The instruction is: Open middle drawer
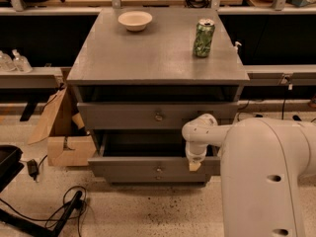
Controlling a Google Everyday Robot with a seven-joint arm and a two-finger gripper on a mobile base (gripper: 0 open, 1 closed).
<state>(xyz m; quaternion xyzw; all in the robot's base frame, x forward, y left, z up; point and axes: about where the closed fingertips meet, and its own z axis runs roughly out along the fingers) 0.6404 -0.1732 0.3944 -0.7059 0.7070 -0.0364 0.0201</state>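
Where the task's thing stands: the middle drawer (128, 167) sits below the top drawer (118, 116). Its grey front is drawn out toward me, with a dark opening showing above and behind it.
Knob: the small round knob (159, 169) lies at the centre of that front, apart from my gripper.
Gripper: my gripper (194, 166) points downward at the upper edge of the drawer front, right of the knob, with its tan tip at that edge. I cannot tell whether it is open or closed.
Arm: my white arm (266, 177) fills the lower right and hides the drawer's right end.
Step in hand: by my judgement, drawing the front outward; the drawer looks partly open, not fully.
How to do it well: I should pull straight back along the drawer's travel, level and slow. A hold this far off centre may skew the drawer and bind it.
Risk: the tip could slip up off the edge, or my wrist could strike the top drawer, which juts out just above.
Worktop: the worktop (148, 58) carries a bowl (135, 20) and a green can (204, 37), both well apart from the work. A jerk might topple the can.
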